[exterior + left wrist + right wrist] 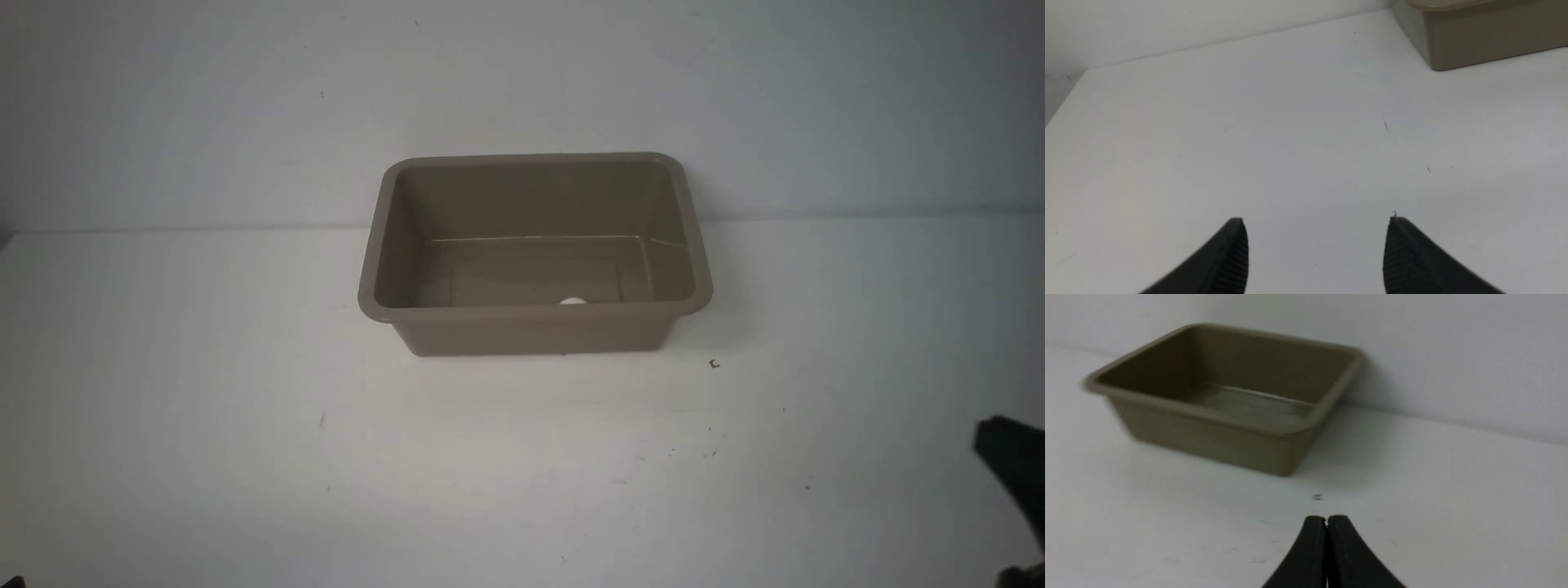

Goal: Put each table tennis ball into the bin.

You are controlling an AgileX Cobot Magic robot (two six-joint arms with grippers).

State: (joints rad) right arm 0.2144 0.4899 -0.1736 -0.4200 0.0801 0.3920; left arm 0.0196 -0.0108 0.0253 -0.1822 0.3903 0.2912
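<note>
The right gripper is clenched with nothing in its grasp, the left gripper spread apart and bare, both on the robot's side of the bin. Inside the bin, the ball peeks over the near rim, mostly hidden by it.

The bin is a plain grey-brown taupe all over, with pale glints of light on its inner walls, and the table tennis ball in it is plain white. The desk is white, flecked with small dark specks and thin grey scuffs, and over there one mark is brownish. The wall is a cool bluish grey-white. The left gripper and the right gripper are both black.
</note>
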